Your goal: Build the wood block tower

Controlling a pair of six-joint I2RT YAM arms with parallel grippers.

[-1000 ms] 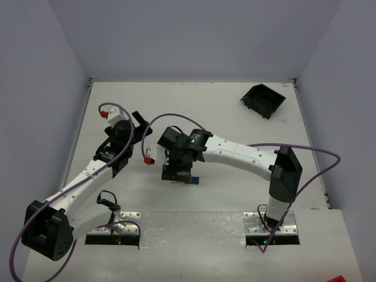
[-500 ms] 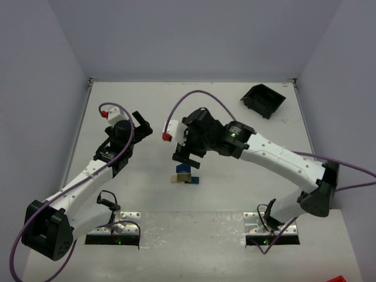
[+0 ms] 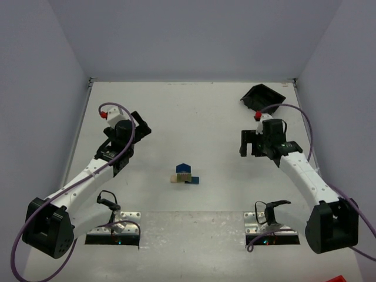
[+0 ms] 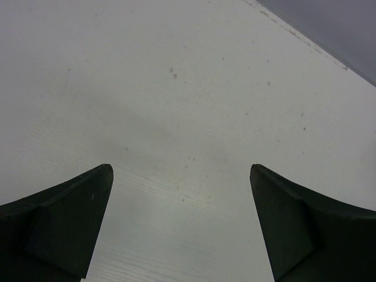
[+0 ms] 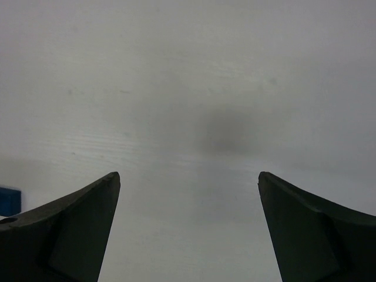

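- The overhead view alone takes in the whole scene: the wood block tower [image 3: 184, 174] stands on the white table [image 3: 205, 111], toward the near edge and between the two arms, well apart from both grippers.
- Only this view shows the black bin [image 3: 262, 100], tilted at the far right corner of the table, just beyond the right arm's wrist.
- From above, the tower is a low, small cluster. A dark blue piece with a pointed top sits uppermost, with an olive-brown block under it. A pale tan block is at its left and a flat dark blue piece pokes out at the lower right. The finer stacking is too small to make out.
- The left gripper [image 3: 141, 123] hangs over the left half of the table, pointing up and to the right in the overhead view. The right gripper [image 3: 248, 145] hangs over the right half.
- The left wrist view shows what the overhead one cannot: the left gripper [image 4: 180, 170] has its jaws spread wide with only bare, lightly speckled table between them. The tower is out of its sight.
- The right wrist view shows the right gripper [image 5: 188, 176] with its jaws likewise wide apart and holding nothing, over a soft grey shadow on the table.
- At the left edge of that view a sliver of a blue block [image 5: 8, 200] shows beside the left finger.
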